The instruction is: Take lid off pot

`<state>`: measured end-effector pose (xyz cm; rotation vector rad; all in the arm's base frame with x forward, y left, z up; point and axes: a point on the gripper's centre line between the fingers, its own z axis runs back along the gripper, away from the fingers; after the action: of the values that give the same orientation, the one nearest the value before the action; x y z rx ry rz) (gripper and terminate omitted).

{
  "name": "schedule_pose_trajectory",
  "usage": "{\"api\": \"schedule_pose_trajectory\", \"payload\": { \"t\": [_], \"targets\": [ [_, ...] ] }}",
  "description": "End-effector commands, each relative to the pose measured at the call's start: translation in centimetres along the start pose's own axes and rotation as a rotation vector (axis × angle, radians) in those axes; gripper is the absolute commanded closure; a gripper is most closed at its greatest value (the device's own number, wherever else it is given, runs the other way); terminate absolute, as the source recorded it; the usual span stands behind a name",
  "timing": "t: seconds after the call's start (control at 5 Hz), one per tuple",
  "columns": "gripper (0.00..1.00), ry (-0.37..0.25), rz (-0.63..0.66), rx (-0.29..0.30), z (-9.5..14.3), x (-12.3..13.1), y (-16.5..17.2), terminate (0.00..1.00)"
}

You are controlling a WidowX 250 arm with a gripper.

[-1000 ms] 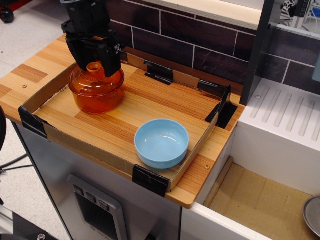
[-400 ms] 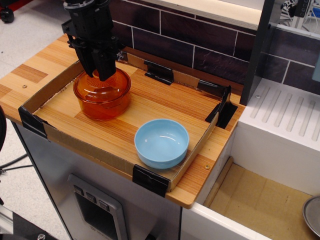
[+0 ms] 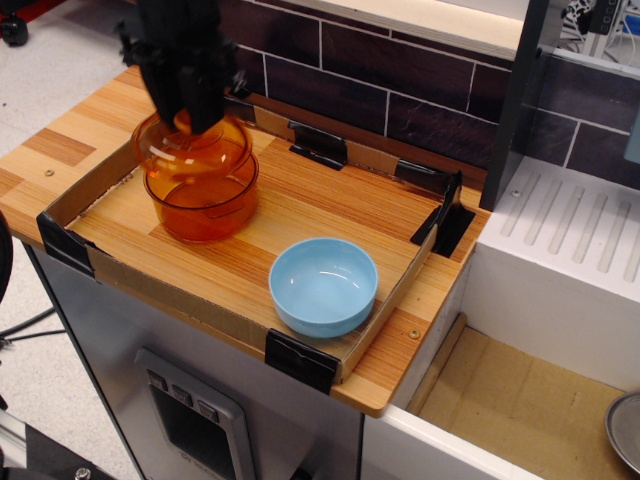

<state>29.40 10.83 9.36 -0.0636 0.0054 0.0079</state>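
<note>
The amber-orange pot (image 3: 207, 208) stands at the left end of the cardboard-walled wooden tray (image 3: 228, 320). The see-through amber lid (image 3: 165, 150) hangs a little above the pot's rim, slightly to the left and tilted. My black gripper (image 3: 187, 118) comes down from above and is shut on the lid's small orange knob (image 3: 185, 123). The fingers hide most of the knob. The pot's side handles do not show clearly.
A light blue bowl (image 3: 323, 285) sits at the tray's front right. Black clips (image 3: 318, 146) hold the cardboard walls at the back and corners. A dark brick wall runs behind. A white ribbed drainer (image 3: 570, 230) lies to the right.
My gripper came down onto the knob and shut on it, nudging the pot slightly right. It has since risen with the lid, which now hangs above the pot.
</note>
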Motion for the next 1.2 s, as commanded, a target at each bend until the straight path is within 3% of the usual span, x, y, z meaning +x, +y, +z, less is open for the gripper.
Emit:
{"api": "schedule_pose_trajectory", "payload": {
  "t": [0.0, 0.4, 1.0],
  "targets": [
    [1.0, -0.07, 0.04, 0.039, 2.3, 1.4, -4.4, 0.0],
    [1.0, -0.032, 0.061, 0.0, 0.7, 2.7, -7.9, 0.0],
    [1.0, -0.015, 0.074, -0.031, -3.0, 5.1, -8.6, 0.0]
  ]
}}
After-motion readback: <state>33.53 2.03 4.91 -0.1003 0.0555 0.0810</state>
